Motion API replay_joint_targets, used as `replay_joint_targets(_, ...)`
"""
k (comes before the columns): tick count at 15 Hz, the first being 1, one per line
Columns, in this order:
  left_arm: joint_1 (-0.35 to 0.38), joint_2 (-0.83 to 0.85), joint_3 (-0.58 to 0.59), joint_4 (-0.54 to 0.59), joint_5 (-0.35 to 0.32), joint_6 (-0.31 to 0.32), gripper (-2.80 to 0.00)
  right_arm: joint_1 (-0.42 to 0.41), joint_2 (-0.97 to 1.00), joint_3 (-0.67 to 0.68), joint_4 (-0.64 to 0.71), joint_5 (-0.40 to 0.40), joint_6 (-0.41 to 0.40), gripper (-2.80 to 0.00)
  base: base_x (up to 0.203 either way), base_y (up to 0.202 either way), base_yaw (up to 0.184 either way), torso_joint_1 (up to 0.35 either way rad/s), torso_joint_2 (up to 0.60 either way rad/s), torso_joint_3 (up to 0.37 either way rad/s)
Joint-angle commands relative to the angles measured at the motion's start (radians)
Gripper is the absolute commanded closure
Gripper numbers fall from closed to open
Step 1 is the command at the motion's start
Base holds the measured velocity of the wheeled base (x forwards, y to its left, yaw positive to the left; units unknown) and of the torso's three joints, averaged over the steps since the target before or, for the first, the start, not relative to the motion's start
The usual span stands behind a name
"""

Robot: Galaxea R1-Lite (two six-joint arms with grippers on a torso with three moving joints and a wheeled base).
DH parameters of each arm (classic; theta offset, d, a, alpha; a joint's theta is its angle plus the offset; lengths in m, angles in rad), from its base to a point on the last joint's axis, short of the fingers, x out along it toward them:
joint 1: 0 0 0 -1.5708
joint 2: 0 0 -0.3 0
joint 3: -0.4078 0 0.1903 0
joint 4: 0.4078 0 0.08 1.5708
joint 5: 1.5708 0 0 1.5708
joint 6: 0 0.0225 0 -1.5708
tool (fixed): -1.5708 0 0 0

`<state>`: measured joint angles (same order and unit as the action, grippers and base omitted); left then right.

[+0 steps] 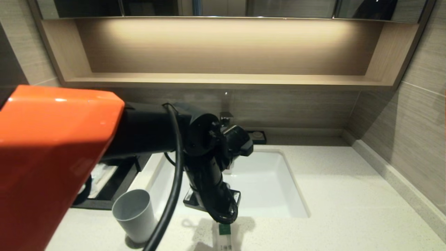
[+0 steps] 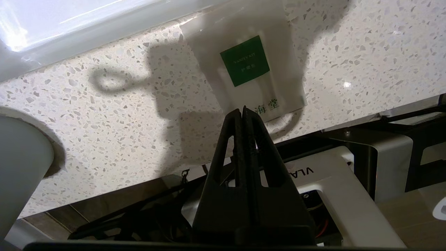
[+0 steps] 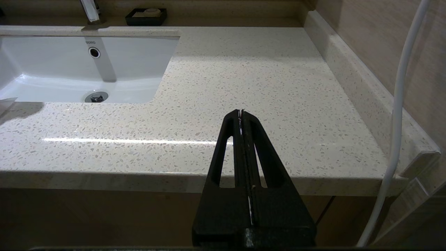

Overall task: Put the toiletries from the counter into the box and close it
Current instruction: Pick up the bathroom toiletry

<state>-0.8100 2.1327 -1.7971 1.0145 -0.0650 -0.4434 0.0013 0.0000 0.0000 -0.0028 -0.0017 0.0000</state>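
One whitish sachet (image 1: pixel 224 238) with a green label lies flat on the speckled counter (image 1: pixel 341 195), near its front edge and just in front of the sink. It also shows in the left wrist view (image 2: pixel 278 87). My left gripper (image 1: pixel 223 218) points down just above it, shut and empty, with its tips (image 2: pixel 243 109) over the sachet's near edge. The black box (image 1: pixel 120 179) stands open left of the sink, mostly hidden by my left arm; something whitish shows inside. No second sachet is clearly visible. My right gripper (image 3: pixel 241 111) is shut and empty, parked over the counter's front edge on the right.
A grey plastic cup (image 1: pixel 134 214) stands on the counter between the box and the sachet, close to my left gripper (image 2: pixel 17 167). The white sink basin (image 1: pixel 268 181) lies behind the sachet. A small black soap dish (image 1: pixel 258 136) sits by the tap. A wooden shelf (image 1: pixel 223 78) runs above.
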Motion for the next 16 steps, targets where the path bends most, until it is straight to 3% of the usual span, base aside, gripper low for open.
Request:
replay_joint_targets(1,0.0,0.011,0.002,0.006,-0.006,-0.003,0.0,0.0,-0.002,0.002,0.0,0.0,0.0,0.0,0.0,0.0,0.0,0.0,0.0,0.0)
replay_joint_targets(6,0.0,0.012,0.002,0.009,-0.048,0.002,0.0,0.0,0.0,0.002,0.0,0.0,0.0,0.0,0.0,0.0,0.0,0.0,0.0,0.0)
replay_joint_targets(8,-0.001,0.014,0.005,0.01,-0.067,0.033,0.0,0.0,-0.001,0.001,0.0,0.0,0.0,0.0,0.0,0.0,0.0,0.0,0.0,0.0)
replay_joint_targets(16,-0.014,0.072,0.005,-0.002,-0.06,0.061,0.0,0.0,0.0,0.001,0.0,0.0,0.0,0.0,0.0,0.0,0.0,0.0,0.0,0.0)
